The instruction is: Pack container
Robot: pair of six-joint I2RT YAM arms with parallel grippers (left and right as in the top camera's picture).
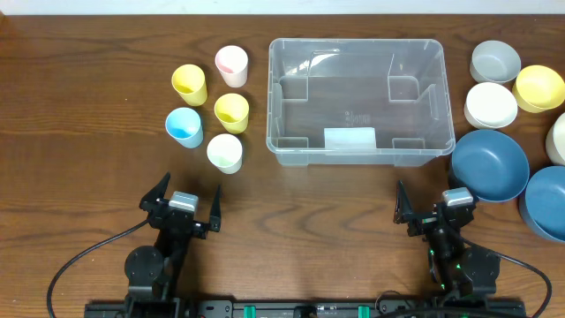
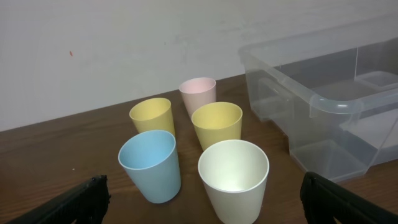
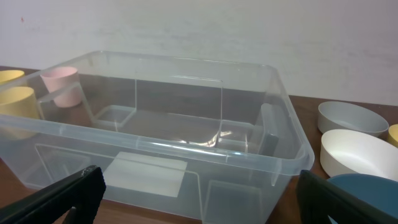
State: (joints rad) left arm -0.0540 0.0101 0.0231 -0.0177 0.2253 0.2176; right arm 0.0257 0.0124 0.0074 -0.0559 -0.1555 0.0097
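Left gripper [image 1: 187, 206] sits at the near table edge, its two fingers spread wide apart, holding nothing. Right gripper [image 1: 437, 212] is likewise spread and holds nothing; its outer finger is hard to make out against a dark blue bowl [image 1: 490, 163]. The container [image 1: 349, 106], clear plastic, stands toward the far middle of the table [image 1: 88, 71], with a whitish label [image 1: 350, 139] on its near wall. Five pastel cups [image 1: 231, 110] cluster to its left. More bowls [image 1: 490, 104] lie to its right, the outermost cut off by the frame. The table is dark brown wood; a plain white wall [image 2: 124, 37] rises behind.
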